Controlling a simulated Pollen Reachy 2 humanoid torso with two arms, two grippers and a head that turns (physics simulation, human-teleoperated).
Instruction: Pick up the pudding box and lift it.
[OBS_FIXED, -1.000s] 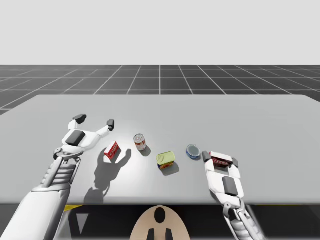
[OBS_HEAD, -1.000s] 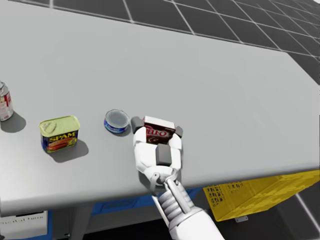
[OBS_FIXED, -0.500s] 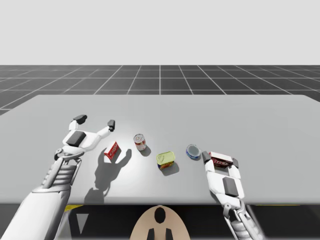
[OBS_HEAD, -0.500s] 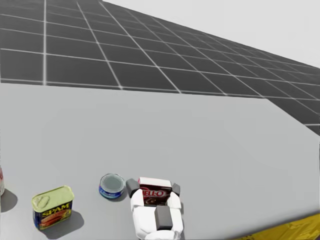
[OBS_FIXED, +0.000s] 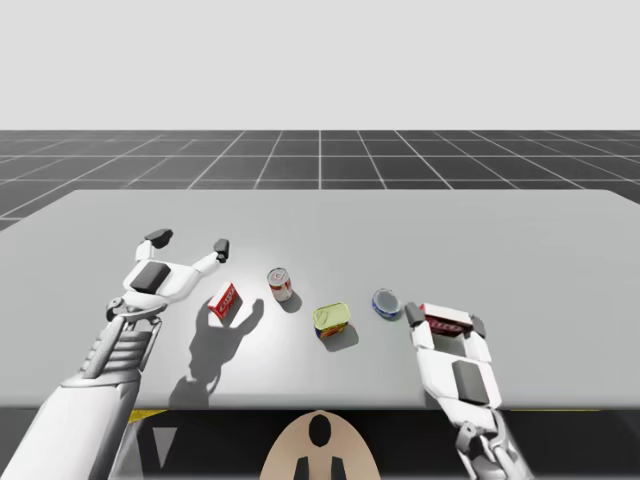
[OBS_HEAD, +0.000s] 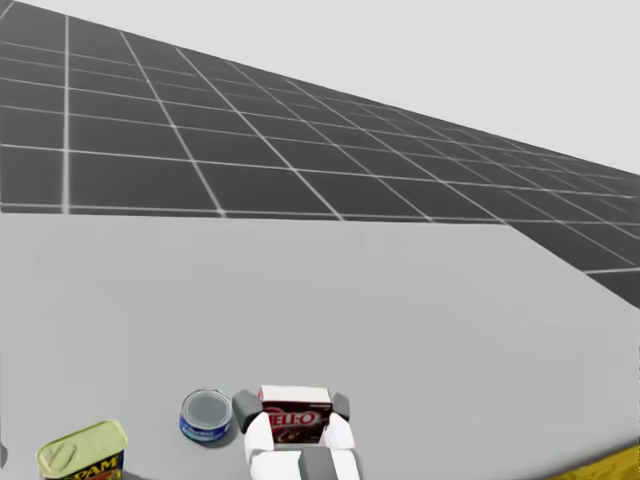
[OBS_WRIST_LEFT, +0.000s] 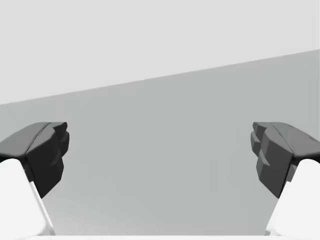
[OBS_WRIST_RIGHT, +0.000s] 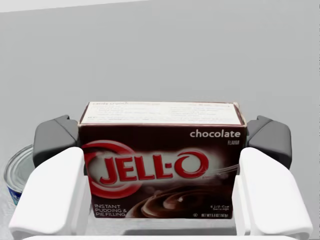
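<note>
Slippage is the main risk: the right gripper (OBS_WRIST_RIGHT: 162, 137) clamps the pudding box (OBS_WRIST_RIGHT: 160, 165) by its two short ends, close to the near edge of the table (OBS_FIXED: 560, 300). A jerky rise could let the box tilt or slide out. A flat blue can (OBS_WRIST_RIGHT: 17, 172) sits just beside one finger, and a sideways drift would knock it. Straight up looks free, and beyond the box bare tabletop runs to the far edge. The left gripper (OBS_WRIST_LEFT: 160, 150), spread wide, hangs well apart near the red box (OBS_FIXED: 225, 300).
</note>
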